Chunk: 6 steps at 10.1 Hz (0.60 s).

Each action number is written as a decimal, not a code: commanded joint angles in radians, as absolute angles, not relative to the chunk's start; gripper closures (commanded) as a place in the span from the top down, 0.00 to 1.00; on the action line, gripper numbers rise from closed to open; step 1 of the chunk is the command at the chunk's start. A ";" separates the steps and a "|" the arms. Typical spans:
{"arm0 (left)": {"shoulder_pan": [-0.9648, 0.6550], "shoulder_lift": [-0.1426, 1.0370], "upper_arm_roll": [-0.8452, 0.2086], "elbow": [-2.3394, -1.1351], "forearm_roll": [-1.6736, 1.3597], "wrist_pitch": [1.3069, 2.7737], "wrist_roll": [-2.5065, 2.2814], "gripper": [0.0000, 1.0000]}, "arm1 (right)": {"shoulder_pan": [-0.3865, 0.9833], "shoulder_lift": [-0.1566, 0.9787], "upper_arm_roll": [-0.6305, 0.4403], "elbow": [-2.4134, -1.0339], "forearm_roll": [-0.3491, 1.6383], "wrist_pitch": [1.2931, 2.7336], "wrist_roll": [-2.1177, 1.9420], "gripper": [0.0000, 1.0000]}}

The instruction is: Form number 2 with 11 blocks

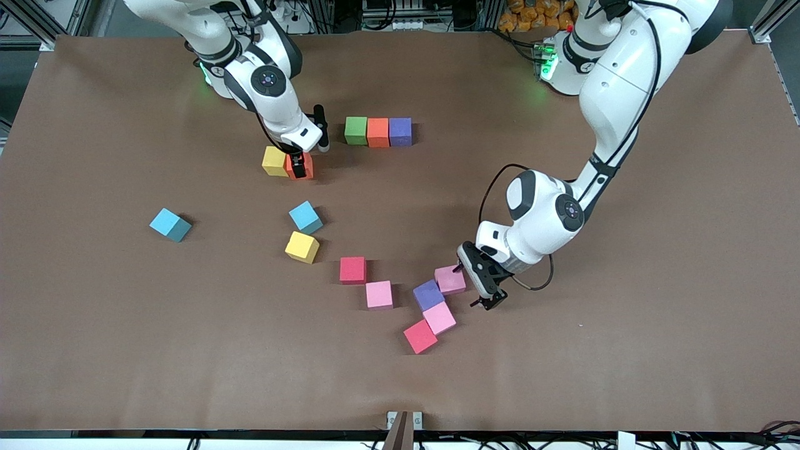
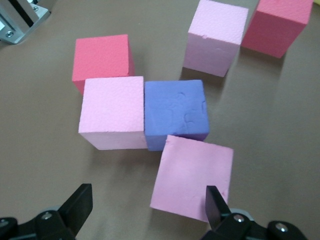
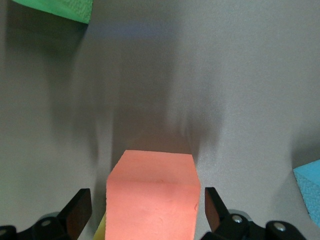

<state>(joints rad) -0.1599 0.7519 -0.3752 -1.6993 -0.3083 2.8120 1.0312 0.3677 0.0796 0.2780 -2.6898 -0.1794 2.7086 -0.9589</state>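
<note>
Blocks scattered. My right pincer (image 1: 300,164) straddled orange block (image 3: 152,195), unclenched; closing risked dragging touching yellow block (image 1: 274,160). My left pincer (image 1: 476,284) spread at pink block (image 2: 192,185); might nudge purple block (image 2: 176,115).

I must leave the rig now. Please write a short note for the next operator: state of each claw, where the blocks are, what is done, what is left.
Right claw: open, straddling the orange block beside a yellow block.
Left claw: open, low at the pink block touching the purple block.
Done: only a green-orange-purple row of three, near the robot bases.
Left: eleven more blocks to place; loose light blue, yellow, red and pink blocks lie nearer the front camera.
</note>
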 commanded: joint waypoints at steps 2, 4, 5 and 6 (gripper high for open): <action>-0.184 0.687 -0.365 -1.707 -0.282 2.677 0.899 1.00 | 0.374 0.074 0.285 -2.703 -0.158 2.726 -0.977 1.00; -0.216 0.655 -0.333 -1.683 -0.256 2.576 0.836 1.00 | 0.376 0.072 0.287 -2.704 -0.158 2.724 -0.979 1.00; -0.247 0.650 -0.298 -1.637 -0.185 2.483 0.759 1.00 | 0.376 0.072 0.288 -2.704 -0.158 2.724 -0.980 1.00; -0.274 0.650 -0.290 -1.570 -0.087 2.379 0.642 1.00 | 0.376 0.072 0.288 -2.704 -0.158 2.724 -0.986 0.89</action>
